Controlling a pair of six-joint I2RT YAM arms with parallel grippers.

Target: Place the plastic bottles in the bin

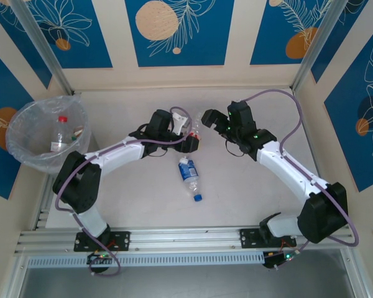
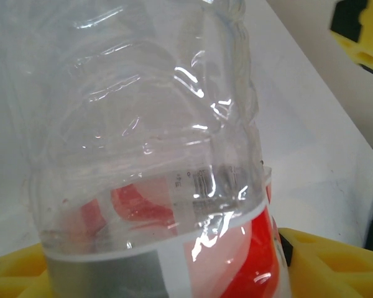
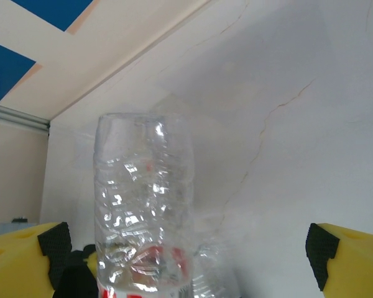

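One clear red-labelled plastic bottle [image 1: 196, 126] is clamped in my left gripper [image 1: 188, 137]; my right gripper [image 1: 212, 121] gapes empty just beside it. A blue-labelled plastic bottle [image 1: 188, 174] lies between the arms.

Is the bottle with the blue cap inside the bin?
No, the blue-capped bottle lies on the table, well apart from the bin.

We see white arm links [image 1: 292, 171] with black joints [image 1: 323, 214] and purple-grey cables [image 1: 276, 91]. On our right gripper [image 3: 186, 248] the fingers [image 3: 354, 261] are yellow, tipped with black pads [image 3: 318, 251].
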